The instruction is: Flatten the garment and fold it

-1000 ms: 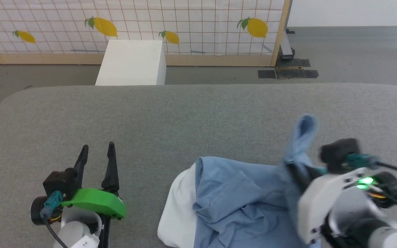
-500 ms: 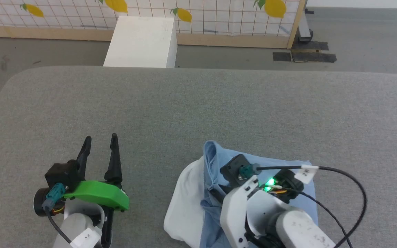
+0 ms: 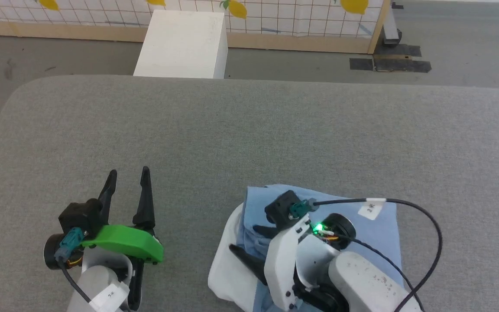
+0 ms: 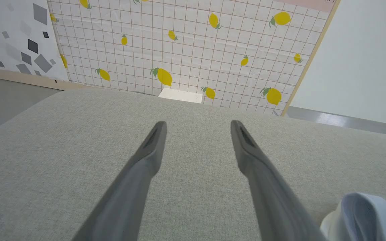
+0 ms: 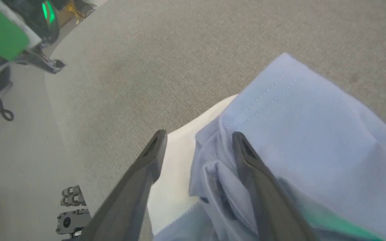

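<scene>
Most of the garment (image 3: 379, 229) lies bunched on the bench (image 3: 232, 130), beneath and behind the right pincer (image 3: 244, 238). Its jaws are wide apart and empty, one finger above the white patch (image 3: 219, 281), the other above blue folds. Better to pinch one hemmed edge only, then draw it outward. The left pincer (image 3: 128, 171), well aside, also gapes empty.

No legible txt, L-arm tag (image 3: 110, 297) & R-cable tag (image 3: 371, 208) w/ marks, perhaps handwritten, too small to read
</scene>
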Robot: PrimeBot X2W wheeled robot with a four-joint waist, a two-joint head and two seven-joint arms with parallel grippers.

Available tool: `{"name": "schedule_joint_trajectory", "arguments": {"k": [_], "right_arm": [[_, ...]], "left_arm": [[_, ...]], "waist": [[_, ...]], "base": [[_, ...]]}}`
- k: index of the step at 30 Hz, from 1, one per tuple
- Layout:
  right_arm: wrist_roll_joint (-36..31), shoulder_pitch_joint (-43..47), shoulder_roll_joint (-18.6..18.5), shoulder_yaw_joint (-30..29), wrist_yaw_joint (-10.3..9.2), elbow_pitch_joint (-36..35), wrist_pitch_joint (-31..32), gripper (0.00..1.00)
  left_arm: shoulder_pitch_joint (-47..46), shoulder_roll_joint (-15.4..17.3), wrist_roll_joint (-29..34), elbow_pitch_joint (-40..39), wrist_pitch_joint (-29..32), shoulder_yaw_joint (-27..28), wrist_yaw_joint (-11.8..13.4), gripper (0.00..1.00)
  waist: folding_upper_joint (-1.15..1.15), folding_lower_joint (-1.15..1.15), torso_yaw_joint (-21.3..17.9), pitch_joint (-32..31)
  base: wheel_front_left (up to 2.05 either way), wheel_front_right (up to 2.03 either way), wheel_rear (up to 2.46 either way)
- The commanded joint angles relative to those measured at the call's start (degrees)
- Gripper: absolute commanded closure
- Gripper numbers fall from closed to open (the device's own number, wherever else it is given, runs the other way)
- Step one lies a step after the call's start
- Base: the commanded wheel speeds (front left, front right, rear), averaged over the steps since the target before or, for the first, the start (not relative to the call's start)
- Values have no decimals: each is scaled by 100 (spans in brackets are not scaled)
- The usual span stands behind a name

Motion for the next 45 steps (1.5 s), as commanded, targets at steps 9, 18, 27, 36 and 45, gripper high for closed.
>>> {"name": "schedule_joint_trajectory", "arguments": {"k": [9,18,27,36,45], "right_arm": [[483,169,4,-1138,-9,-1531,-1843,0],[-71,1530,4,-3342,-9,-2134,-2333,0],[-45,2249,4,-4031,-9,-1395,-1110,0],[659,2146,4,-3853,-9,-443,15,0],[1311,1697,4,-3441,-9,573,252,60]], "left_arm": [[42,-37,99,-52,-27,140,-42,0],[128,-51,139,-151,-27,183,-44,0],[131,-72,155,-166,-27,147,-68,0],[133,-82,177,-164,-27,100,-91,0],[136,-82,162,-85,-27,86,-116,0]], "waist": [[0,0,-300,-258],[0,0,-521,-359],[0,0,-548,-341],[0,0,-454,-311],[0,0,-370,-332]], "base": [[0,0,0],[0,0,0],[0,0,0],[0,0,0],[0,0,0]]}}
